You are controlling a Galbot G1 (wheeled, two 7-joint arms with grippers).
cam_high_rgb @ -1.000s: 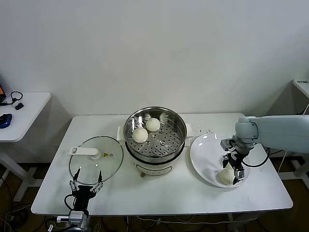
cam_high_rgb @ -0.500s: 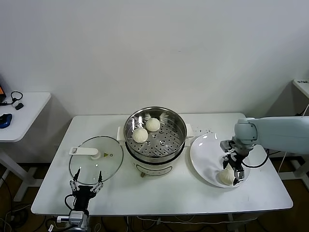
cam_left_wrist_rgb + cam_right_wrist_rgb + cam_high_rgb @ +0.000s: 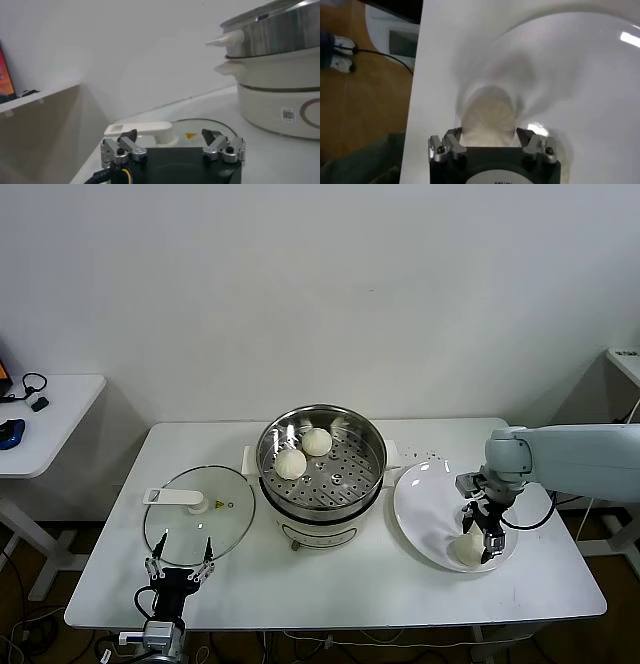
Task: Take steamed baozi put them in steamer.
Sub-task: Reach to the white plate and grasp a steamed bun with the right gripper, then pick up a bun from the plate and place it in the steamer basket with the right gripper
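Note:
Two steamed baozi [image 3: 291, 463] [image 3: 317, 441] lie on the perforated tray of the steel steamer [image 3: 372, 436] at the table's middle. A third baozi [image 3: 466, 550] rests at the front of the white plate [image 3: 420, 496] to the steamer's right. My right gripper [image 3: 479, 544] is down over that bun. In the right wrist view its fingers [image 3: 454, 138] stand on both sides of the baozi [image 3: 487, 116], which still sits on the plate [image 3: 580, 75]. My left gripper [image 3: 178, 568] waits open at the table's front left edge.
The round glass lid [image 3: 200, 514] with its white handle [image 3: 141, 130] lies flat left of the steamer [image 3: 280, 30], just beyond the left gripper [image 3: 170, 138]. A small side table [image 3: 45, 419] stands off to the left. The plate is near the table's right edge.
The right gripper's fingers have only begun to close from wide open around the baozi on the plate. The arm has hardly shifted. The left arm has stayed still.

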